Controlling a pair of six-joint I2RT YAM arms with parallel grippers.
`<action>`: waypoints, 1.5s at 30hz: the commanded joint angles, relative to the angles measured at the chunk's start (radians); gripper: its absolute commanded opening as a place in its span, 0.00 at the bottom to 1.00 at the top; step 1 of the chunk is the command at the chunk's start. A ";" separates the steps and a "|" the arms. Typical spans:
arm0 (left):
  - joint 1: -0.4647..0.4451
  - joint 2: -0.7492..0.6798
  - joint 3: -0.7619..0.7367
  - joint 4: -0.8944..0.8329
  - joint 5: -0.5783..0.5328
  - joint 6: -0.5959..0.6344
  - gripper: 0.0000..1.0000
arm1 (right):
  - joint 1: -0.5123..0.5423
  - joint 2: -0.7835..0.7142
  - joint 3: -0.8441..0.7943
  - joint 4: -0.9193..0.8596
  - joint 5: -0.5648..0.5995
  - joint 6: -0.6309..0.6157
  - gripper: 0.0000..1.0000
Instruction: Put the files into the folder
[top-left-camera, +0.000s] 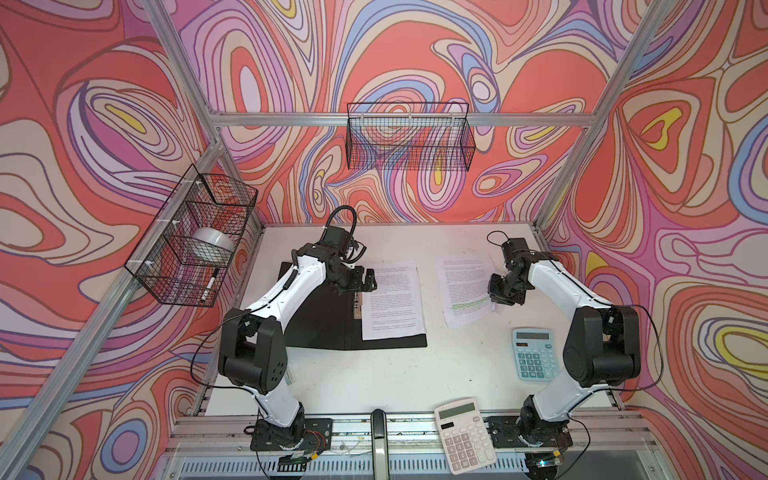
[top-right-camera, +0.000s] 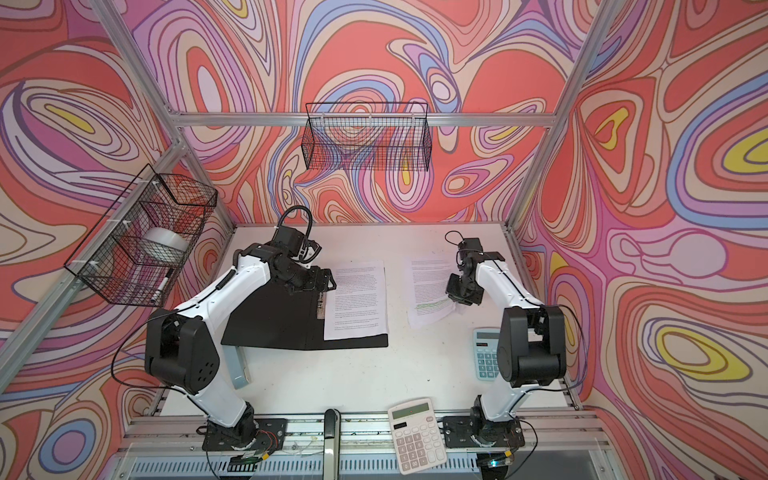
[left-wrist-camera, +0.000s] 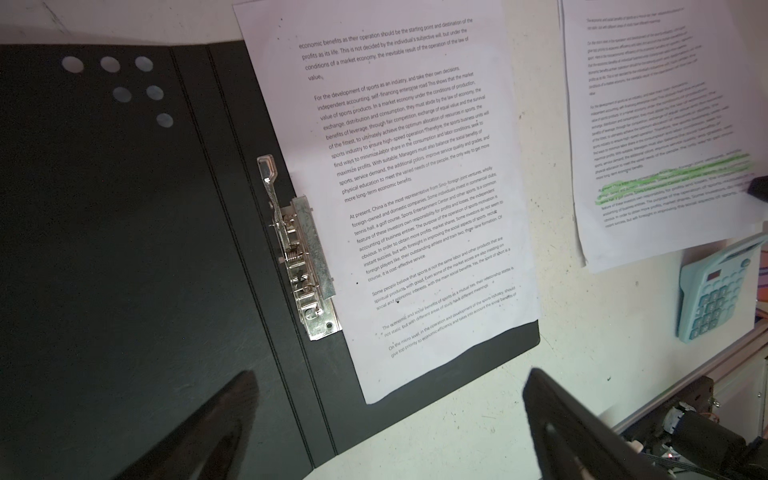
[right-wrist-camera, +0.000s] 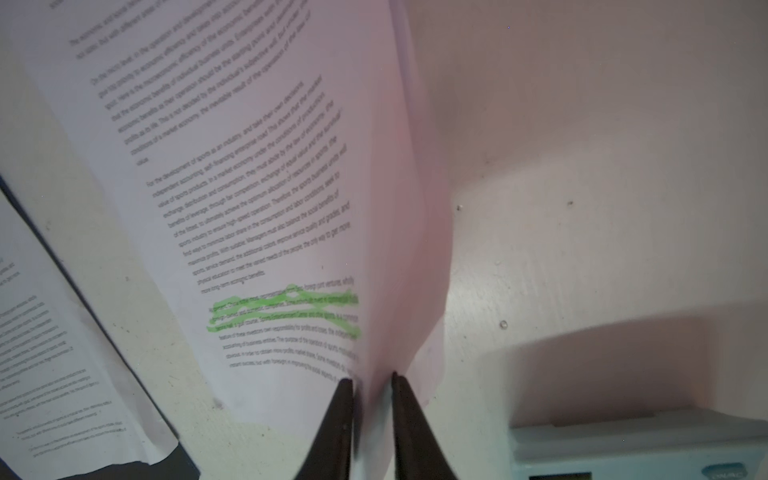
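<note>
Two white paper sheets of dense black print are sitting on the white worktop (top-left-camera: 395, 374), where the thin black-lined folder (top-left-camera: 316, 328) is lying open and flat. The plain sheet (top-left-camera: 392, 299) is resting on the folder's right half. The sheet with green highlighted lines (top-left-camera: 463, 286) is lying on bare worktop just right of the folder, its right edge curling upward. The right fingers (top-left-camera: 495, 300) are pinching that raised edge, nearly closed on the paper. The left fingers (top-left-camera: 369, 281) are hanging spread wide and empty over the folder's spine. The limp sheet is probably calling for a firm pinch and a slow, low carry leftward, landing square beside the silver metal clip (left-wrist-camera: 305, 257).
</note>
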 joint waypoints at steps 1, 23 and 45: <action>0.000 -0.027 -0.010 0.010 0.005 0.015 1.00 | 0.003 0.011 -0.015 -0.020 0.022 -0.001 0.25; 0.001 -0.040 -0.040 0.033 0.013 0.016 1.00 | 0.084 0.150 -0.014 -0.019 0.110 0.038 0.38; 0.001 -0.062 -0.057 0.044 0.006 0.018 1.00 | 0.086 0.110 -0.014 -0.032 0.141 0.042 0.30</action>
